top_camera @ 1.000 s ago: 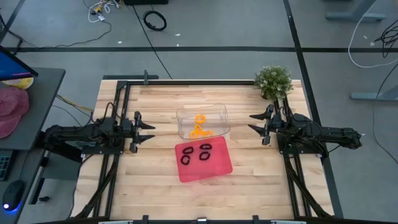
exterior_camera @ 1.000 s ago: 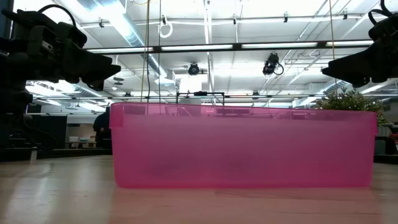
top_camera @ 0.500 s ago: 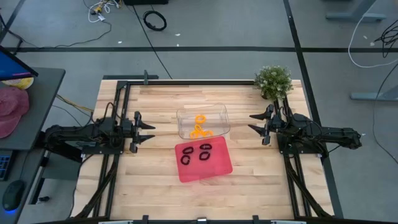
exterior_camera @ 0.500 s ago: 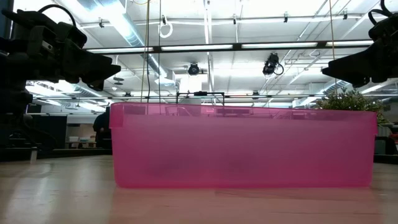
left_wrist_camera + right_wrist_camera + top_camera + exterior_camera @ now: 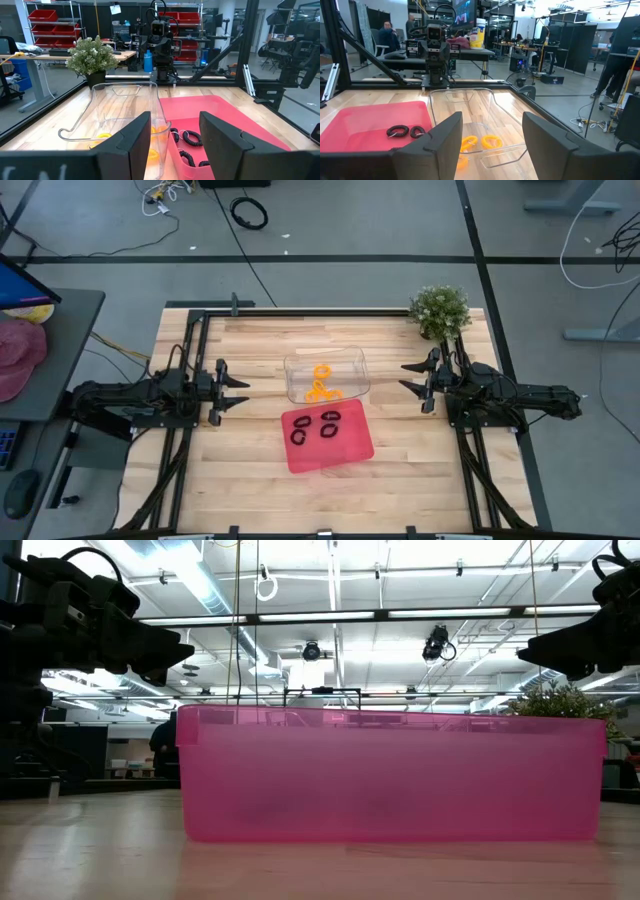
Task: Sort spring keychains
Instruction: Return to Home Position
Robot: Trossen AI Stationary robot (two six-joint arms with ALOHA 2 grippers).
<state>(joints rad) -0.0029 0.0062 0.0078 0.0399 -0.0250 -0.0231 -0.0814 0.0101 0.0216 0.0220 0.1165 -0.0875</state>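
You have grey floor (image 5: pixel 330 230) all round the wooden table (image 5: pixel 250 480), crossed by black tape lines (image 5: pixel 350 258). Behind the left gripper (image 5: pixel 244 393) — a dark desk (image 5: pixel 70 330) with a pink cap (image 5: pixel 18 358). Just beyond the right gripper (image 5: pixel 404 377), a potted plant (image 5: pixel 440 310) stands on the table's corner. Overhead, long strip lights (image 5: pixel 440 612). Far ahead of the left gripper — red bins (image 5: pixel 47 15) on shelving.

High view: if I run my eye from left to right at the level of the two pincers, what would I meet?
Pink cap on the side desk → left pincer, open → clear bin holding orange keychains → right pincer, open.
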